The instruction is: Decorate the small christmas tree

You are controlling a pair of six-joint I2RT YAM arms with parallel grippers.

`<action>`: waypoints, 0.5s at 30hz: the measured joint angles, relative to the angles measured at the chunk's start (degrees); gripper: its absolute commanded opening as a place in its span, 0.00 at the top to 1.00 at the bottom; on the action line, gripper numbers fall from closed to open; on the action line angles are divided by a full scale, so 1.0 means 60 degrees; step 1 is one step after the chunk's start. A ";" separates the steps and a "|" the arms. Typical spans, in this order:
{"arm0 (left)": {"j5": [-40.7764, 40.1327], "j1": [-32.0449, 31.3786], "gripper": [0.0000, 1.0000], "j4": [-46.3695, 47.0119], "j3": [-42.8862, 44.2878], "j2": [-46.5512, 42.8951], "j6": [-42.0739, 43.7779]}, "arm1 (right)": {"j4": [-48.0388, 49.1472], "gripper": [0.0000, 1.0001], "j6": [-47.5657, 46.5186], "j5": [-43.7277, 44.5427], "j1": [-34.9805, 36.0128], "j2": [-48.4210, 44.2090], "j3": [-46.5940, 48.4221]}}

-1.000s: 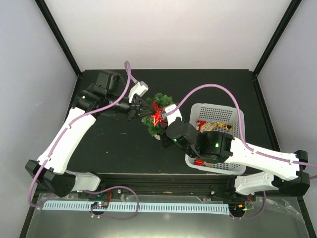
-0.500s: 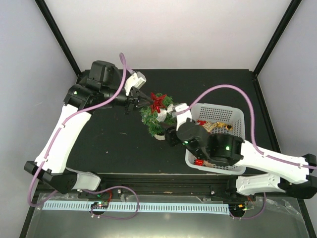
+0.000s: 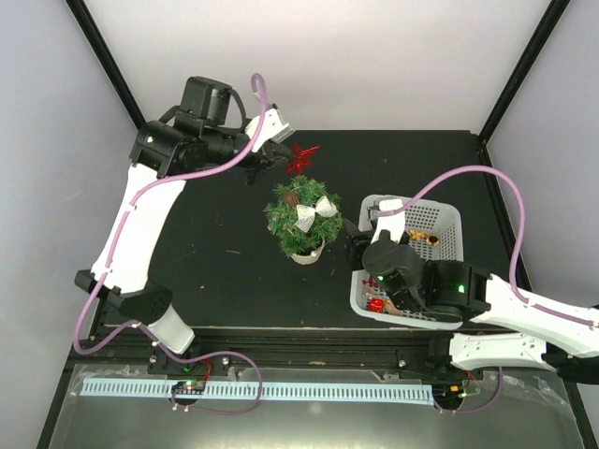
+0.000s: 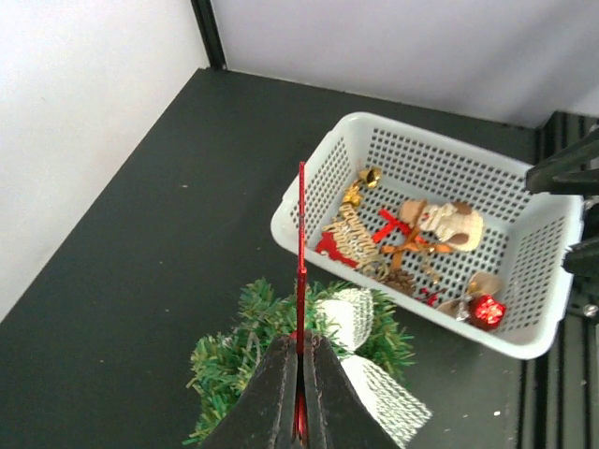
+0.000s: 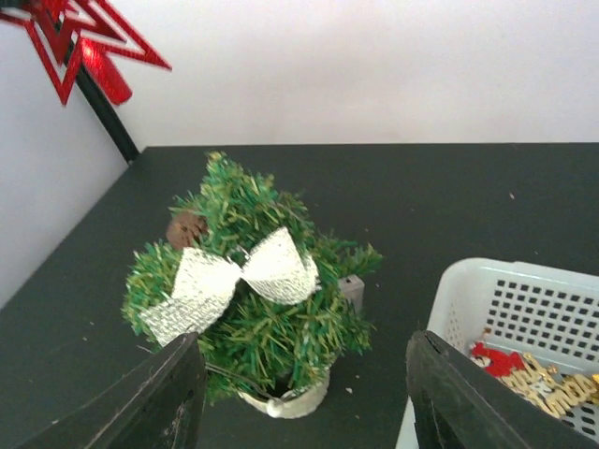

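Observation:
The small christmas tree (image 3: 301, 217) stands upright in its cream pot at the table's middle, with a white mesh bow (image 3: 314, 211) and a pine cone (image 3: 293, 198) on it. It also shows in the right wrist view (image 5: 253, 299) and the left wrist view (image 4: 245, 351). My left gripper (image 3: 273, 159) is shut on a red star ornament (image 3: 301, 156), held above and behind the tree; the star shows edge-on in the left wrist view (image 4: 300, 234) and high in the right wrist view (image 5: 80, 42). My right gripper (image 3: 354, 235) is open and empty, between tree and basket.
A white lattice basket (image 3: 445, 222) with red and gold ornaments stands right of the tree; it also shows in the left wrist view (image 4: 318, 173). White walls with black corner posts (image 3: 108, 65) enclose the black table.
My left gripper has taken the red star from my right gripper and carried it up and back. My right gripper has let go of the star and drawn back toward the basket.

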 measured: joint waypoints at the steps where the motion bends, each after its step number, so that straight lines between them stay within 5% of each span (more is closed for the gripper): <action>1: -0.0182 -0.0091 0.98 -0.0080 0.0168 0.0164 0.0120 | -0.0058 0.40 0.0102 0.0025 0.0000 0.0007 -0.0106; 15: -0.1501 -0.1002 0.99 -0.0481 0.0739 0.1038 0.0889 | -0.0127 0.40 0.0692 0.0011 -0.0160 -0.0525 -0.0987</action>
